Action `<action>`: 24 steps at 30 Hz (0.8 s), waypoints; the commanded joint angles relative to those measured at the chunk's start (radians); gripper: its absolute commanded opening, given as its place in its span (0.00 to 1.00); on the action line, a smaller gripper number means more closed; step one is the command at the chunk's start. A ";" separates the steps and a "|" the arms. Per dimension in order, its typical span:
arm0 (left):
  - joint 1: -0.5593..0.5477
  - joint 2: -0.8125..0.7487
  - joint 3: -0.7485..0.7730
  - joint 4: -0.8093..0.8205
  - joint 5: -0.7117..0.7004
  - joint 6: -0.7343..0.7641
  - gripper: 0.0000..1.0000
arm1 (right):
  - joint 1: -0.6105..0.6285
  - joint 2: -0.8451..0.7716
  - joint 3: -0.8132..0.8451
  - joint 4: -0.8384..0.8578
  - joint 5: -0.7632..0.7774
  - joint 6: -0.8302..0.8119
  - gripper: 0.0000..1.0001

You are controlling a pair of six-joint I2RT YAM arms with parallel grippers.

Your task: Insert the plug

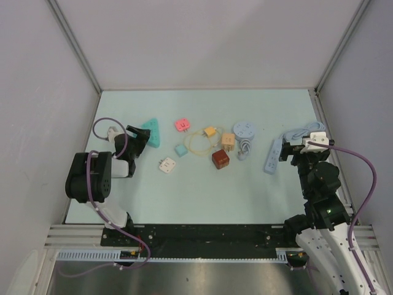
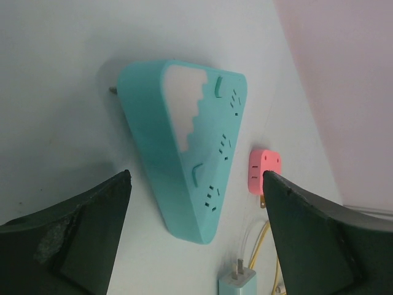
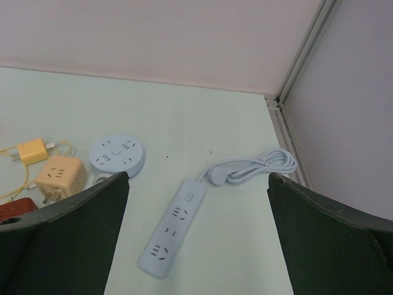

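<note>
A light blue power strip (image 1: pixel 272 155) lies at the right of the table, and its coiled cable with a round plug (image 3: pixel 216 174) lies behind it. My right gripper (image 1: pixel 287 149) is open and empty just right of the strip; in the right wrist view (image 3: pixel 198 178) the strip (image 3: pixel 174 227) lies between the fingers. A teal triangular socket block (image 1: pixel 151 132) lies at the left. My left gripper (image 1: pixel 136 139) is open and empty beside it; in the left wrist view (image 2: pixel 196 178) the block (image 2: pixel 184 153) is framed by the fingers.
Between the arms lie a pink adapter (image 1: pixel 182 125), a small teal charger (image 1: pixel 181 150), a white adapter (image 1: pixel 167 165), a yellow charger with a looped cable (image 1: pixel 210 131), an orange cube socket (image 1: pixel 228 141), a dark red cube (image 1: pixel 220 159) and a round blue socket (image 1: pixel 244 129). Walls enclose the table.
</note>
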 commanded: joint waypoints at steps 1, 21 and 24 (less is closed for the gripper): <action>0.005 -0.017 -0.002 0.035 -0.013 0.038 0.92 | -0.005 0.004 0.003 0.032 -0.019 -0.013 1.00; 0.005 0.111 0.081 0.067 -0.005 0.012 0.88 | -0.004 -0.001 0.002 0.022 -0.041 -0.016 1.00; 0.006 0.112 0.082 0.045 -0.011 0.001 0.89 | -0.005 -0.004 0.002 0.014 -0.042 -0.014 1.00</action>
